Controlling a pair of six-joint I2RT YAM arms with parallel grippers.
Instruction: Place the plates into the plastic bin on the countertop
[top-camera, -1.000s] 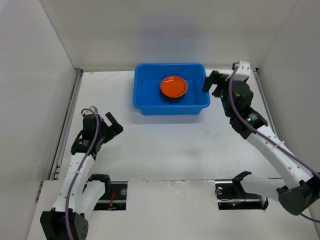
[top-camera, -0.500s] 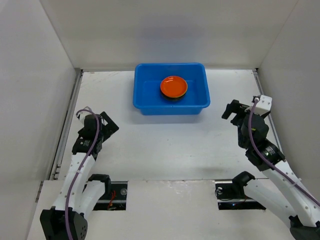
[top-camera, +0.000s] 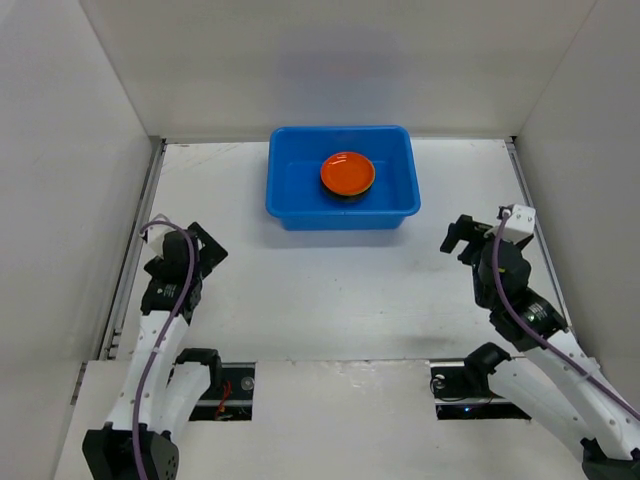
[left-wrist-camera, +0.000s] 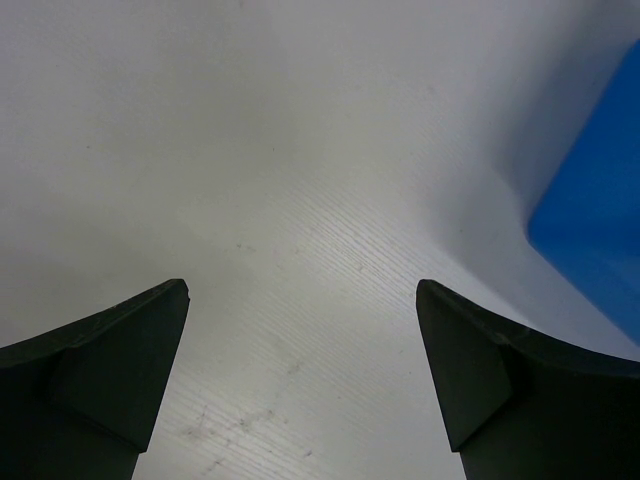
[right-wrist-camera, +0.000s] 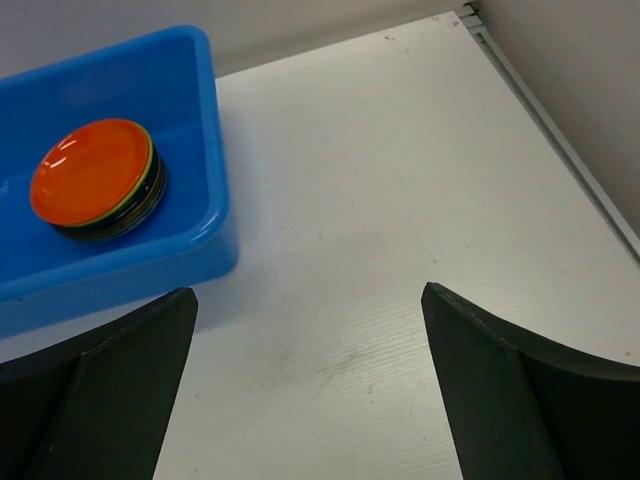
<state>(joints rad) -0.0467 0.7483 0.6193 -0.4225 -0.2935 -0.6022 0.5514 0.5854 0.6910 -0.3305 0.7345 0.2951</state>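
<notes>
left gripper (left-wrist-camera: 300, 300) and right gripper (right-wrist-camera: 310, 295), both spread and empty, hang toward the near corners of the countertop (top-camera: 330, 290). no loose dish is in view. the plates (right-wrist-camera: 95, 178) sit stacked, orange uppermost, inside the plastic bin (top-camera: 340, 212) by the far edge; the task is likely complete.

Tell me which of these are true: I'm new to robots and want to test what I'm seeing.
1. The orange plate sits inside the blue bin. True.
2. The right claw is gripping a plate. False: it is open and empty.
3. The left claw is open with nothing between its fingers. True.
4. A plate lies on the countertop beside the bin. False: no plate shows on the countertop; the visible ones are in the bin.
</notes>
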